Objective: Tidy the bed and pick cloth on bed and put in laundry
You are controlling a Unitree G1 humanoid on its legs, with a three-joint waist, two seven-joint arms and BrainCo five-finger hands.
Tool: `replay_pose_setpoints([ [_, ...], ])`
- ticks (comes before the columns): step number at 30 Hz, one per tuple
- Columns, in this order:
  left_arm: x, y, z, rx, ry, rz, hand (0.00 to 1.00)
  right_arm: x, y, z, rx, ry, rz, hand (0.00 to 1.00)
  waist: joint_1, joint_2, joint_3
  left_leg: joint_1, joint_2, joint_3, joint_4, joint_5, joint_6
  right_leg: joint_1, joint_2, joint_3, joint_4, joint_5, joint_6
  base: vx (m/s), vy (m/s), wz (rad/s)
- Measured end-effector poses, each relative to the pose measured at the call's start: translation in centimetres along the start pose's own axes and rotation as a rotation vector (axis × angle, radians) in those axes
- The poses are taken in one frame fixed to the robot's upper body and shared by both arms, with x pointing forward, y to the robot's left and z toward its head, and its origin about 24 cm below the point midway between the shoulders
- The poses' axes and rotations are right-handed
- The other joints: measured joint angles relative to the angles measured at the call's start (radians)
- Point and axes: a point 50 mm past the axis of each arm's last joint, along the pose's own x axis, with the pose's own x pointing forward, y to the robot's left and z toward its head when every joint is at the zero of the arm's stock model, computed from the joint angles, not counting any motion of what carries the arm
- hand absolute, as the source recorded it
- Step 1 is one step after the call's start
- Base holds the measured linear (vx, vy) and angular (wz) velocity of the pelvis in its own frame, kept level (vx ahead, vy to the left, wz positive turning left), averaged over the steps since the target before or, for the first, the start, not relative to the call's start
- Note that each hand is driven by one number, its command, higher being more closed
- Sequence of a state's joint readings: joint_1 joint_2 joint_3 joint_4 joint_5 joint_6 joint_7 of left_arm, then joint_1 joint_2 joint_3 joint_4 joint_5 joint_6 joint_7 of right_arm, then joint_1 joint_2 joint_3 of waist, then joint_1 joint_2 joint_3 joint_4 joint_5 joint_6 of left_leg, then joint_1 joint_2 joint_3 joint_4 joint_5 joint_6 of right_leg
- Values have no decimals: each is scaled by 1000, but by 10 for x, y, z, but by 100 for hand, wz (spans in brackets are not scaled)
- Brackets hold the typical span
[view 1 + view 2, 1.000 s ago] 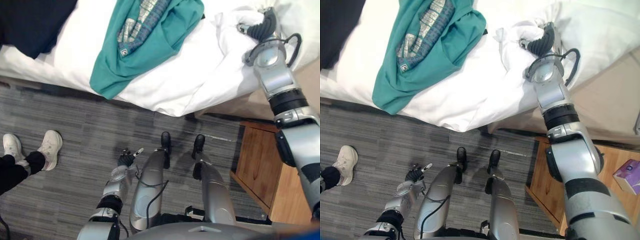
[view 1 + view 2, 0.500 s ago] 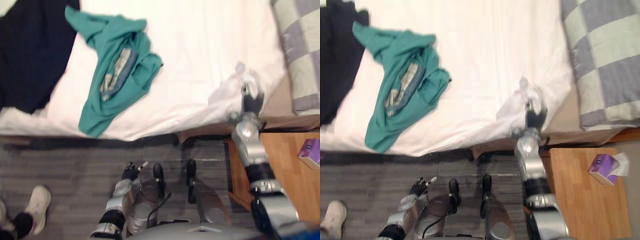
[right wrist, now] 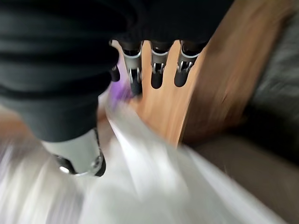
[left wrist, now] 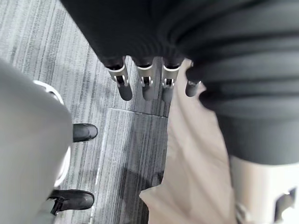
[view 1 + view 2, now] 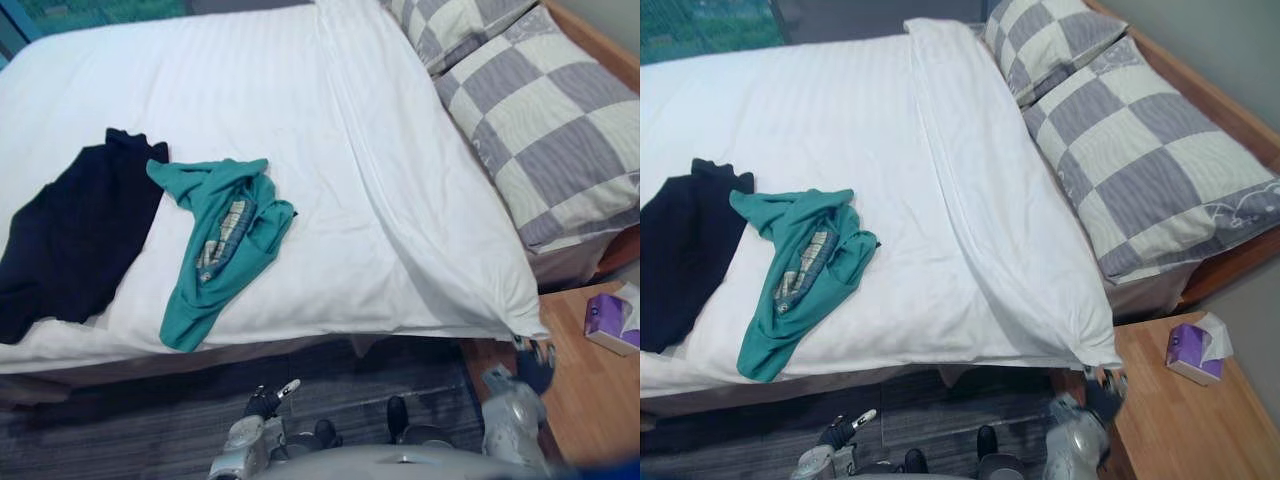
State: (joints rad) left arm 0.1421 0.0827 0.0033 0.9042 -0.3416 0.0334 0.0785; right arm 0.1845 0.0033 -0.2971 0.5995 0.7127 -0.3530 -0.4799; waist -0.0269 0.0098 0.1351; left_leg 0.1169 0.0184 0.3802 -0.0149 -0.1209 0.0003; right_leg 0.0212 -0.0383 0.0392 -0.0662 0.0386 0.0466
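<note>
We are in a bedroom. We see a big bed [image 5: 250, 90] with a smooth white cover. Two soft pillows with grey and white squares [image 5: 555, 140] lie at its head. A brown wooden bed frame [image 5: 1235, 265] shows under the pillows. Just beside the bed stands a small light wooden table [image 5: 1180, 430], and a purple tissue box [image 5: 1190, 352] sits on it. Clothes lie on the white cover: a crumpled teal green shirt [image 5: 225, 250] and a dark navy top [image 5: 70, 245], side by side. The floor [image 5: 120, 430] by the bed is grey striped carpet.
</note>
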Motion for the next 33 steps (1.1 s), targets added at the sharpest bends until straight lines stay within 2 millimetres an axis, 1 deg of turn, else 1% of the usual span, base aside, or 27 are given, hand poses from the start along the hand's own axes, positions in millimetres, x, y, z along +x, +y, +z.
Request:
replay_pose_setpoints([
  [1, 0, 1, -3, -11, 11, 0, 0, 2, -8, -1, 26, 7, -42, 0, -1, 0, 0, 8, 1, 3, -5, 2, -1, 7, 1, 2, -5, 1, -1, -5, -45, -17],
  [2, 0, 5, -6, -23, 25, 5, 0, 4, -26, 0, 102, 8, -154, 0, -10, 1, -5, 20, 3, 8, -11, 4, -3, 18, 4, 2, -11, 2, -2, 4, -44, -8],
  [4, -1, 7, -10, -39, 37, -1, 0, 3, -44, 2, 157, -11, -265, 0, -11, 5, -11, 43, 7, 23, -21, 4, -4, 32, 10, 11, -16, 3, -3, 2, -44, -18],
  [5, -2, 8, -12, -44, 43, 1, 0, 2, -52, 4, 171, -36, -321, 0, -14, 3, -17, 51, 10, 26, -21, 1, -9, 43, 13, 13, -19, 2, -3, -8, -38, -19],
  [6, -2, 8, -12, -44, 46, -1, 0, 1, -55, 4, 178, -47, -340, 0, -14, 1, -21, 57, 11, 27, -22, 0, -11, 49, 14, 13, -22, 2, -3, -6, -46, -9],
  [7, -2, 7, -13, -47, 50, -10, 0, -1, -56, 7, 204, -70, -360, 100, -14, -4, -25, 63, 15, 29, -22, -2, -14, 58, 17, 13, -24, 2, -4, -8, -42, -3],
  [8, -2, 7, -14, -47, 56, -13, 0, -2, -53, 10, 225, -89, -353, 100, -14, -5, -28, 64, 16, 30, -23, -2, -14, 58, 18, 13, -24, 2, -4, -12, -54, -4],
  [9, -2, 6, -14, -49, 64, -14, 0, -3, -40, 21, 263, -143, -300, 100, -14, -6, -31, 69, 18, 34, -24, -2, -14, 60, 20, 13, -24, 1, -4, -10, -48, -3],
  [10, -2, 6, -15, -51, 70, -16, 0, -6, -24, 36, 292, -209, -220, 100, -12, -3, -33, 74, 18, 34, -25, -2, -14, 62, 20, 12, -24, 1, -4, -15, -51, -2],
  [11, -2, 6, -15, -54, 76, -17, 0, -7, -15, 42, 297, -239, -175, 100, -11, -2, -36, 75, 18, 34, -25, -2, -14, 62, 20, 11, -24, 1, -4, -14, -46, 4],
  [13, -3, 5, -19, -64, 95, -17, 0, -18, 26, 69, 320, -351, 57, 100, -9, -3, -54, 73, 19, 21, -25, -2, -14, 64, 20, 0, -24, 1, -3, -22, -42, 10],
  [14, -3, 5, -19, -61, 98, -20, 0, -21, 37, 74, 327, -372, 120, 100, -8, -5, -56, 73, 19, 20, -25, -2, -14, 63, 20, -1, -25, 0, -3, -45, -39, 10],
  [16, -3, 6, -17, -49, 97, -18, 0, -37, 80, 94, 383, -435, 398, 100, -2, -14, -56, 54, 18, 10, -20, -2, -14, 50, 18, -6, -23, -4, -2, -82, -42, 14],
  [17, -3, 5, -14, -27, 91, -20, 0, -44, 96, 105, 434, -456, 527, 100, 1, -11, -55, 31, 15, -4, -18, -2, -14, 31, 15, -17, -17, -7, -1, -60, -38, 22],
  [18, -3, 5, -12, -22, 85, -20, 0, -46, 103, 111, 457, -471, 580, 100, 2, -12, -53, 15, 14, -8, -17, -2, -14, 13, 13, -22, -6, -9, -3, -35, -29, 25],
  [19, -2, 3, -8, -7, 78, -28, 0, -49, 116, 126, 512, -496, 685, 100, 7, -11, -42, -10, 11, -14, -14, 9, -9, -28, 10, -26, 25, -16, -6, -1, -19, 18],
  [20, 1, -1, 0, 10, 60, -41, 0, -52, 131, 144, 581, -514, 791, 100, 16, -7, -12, -39, 5, -23, -1, 18, -2, -63, 4, -28, 61, -25, -8, -2, -9, 16],
  [21, 2, -3, 4, 14, 51, -45, 0, -54, 141, 154, 615, -527, 841, 100, 16, -1, 12, -53, 2, -29, 7, 19, 0, -80, 0, -29, 81, -30, -7, -37, 12, 14],
  [23, 4, -8, 15, -5, 28, -60, 0, -66, 167, 185, 738, -563, 989, 100, 12, 16, 77, -103, -8, -34, 40, 20, 1, -148, -15, -28, 150, -50, -3, -86, 30, 10],
  [24, 6, -12, 23, -22, 8, -73, 0, -75, 181, 206, 811, -587, 1070, 100, 12, 31, 120, -137, -19, -39, 58, 23, 7, -194, -28, -26, 199, -66, 2, -94, 26, 11],
  [26, 7, -20, 32, -64, -30, -106, 0, -91, 198, 238, 880, -627, 1190, 100, 11, 57, 189, -184, -40, -41, 72, 29, 15, -282, -52, -18, 299, -104, 9, -96, 17, 14],
  [27, 7, -22, 34, -70, -39, -115, 0, -96, 201, 244, 893, -634, 1219, 100, 12, 63, 204, -197, -48, -42, 73, 31, 19, -307, -59, -13, 328, -116, 11, -75, 7, 16],
  [28, 7, -27, 37, -95, -59, -140, 0, -108, 204, 252, 924, -636, 1279, 100, 15, 73, 227, -232, -61, -40, 81, 32, 21, -368, -75, -4, 390, -142, 14, -61, -10, 18],
  [29, 7, -29, 42, -111, -86, -159, 0, -121, 206, 256, 942, -640, 1341, 100, 17, 77, 250, -274, -73, -37, 103, 31, 21, -429, -90, 4, 451, -165, 13, -54, -20, 19],
  [30, 7, -30, 46, -110, -100, -167, 0, -128, 208, 257, 943, -640, 1373, 100, 16, 77, 263, -296, -77, -34, 116, 31, 22, -457, -97, 7, 476, -173, 12, -36, -47, 19],
  [32, 8, -41, 67, -140, -177, -199, 0, -148, 219, 260, 951, -622, 1465, 100, 16, 81, 306, -416, -74, -30, 195, 21, 30, -575, -106, 16, 543, -183, 5, -45, -92, 17],
  [33, 7, -45, 74, -151, -202, -213, 0, -152, 222, 261, 961, -612, 1480, 100, 16, 83, 318, -448, -70, -29, 214, 16, 31, -603, -106, 17, 555, -184, 3, -59, -98, 16],
])
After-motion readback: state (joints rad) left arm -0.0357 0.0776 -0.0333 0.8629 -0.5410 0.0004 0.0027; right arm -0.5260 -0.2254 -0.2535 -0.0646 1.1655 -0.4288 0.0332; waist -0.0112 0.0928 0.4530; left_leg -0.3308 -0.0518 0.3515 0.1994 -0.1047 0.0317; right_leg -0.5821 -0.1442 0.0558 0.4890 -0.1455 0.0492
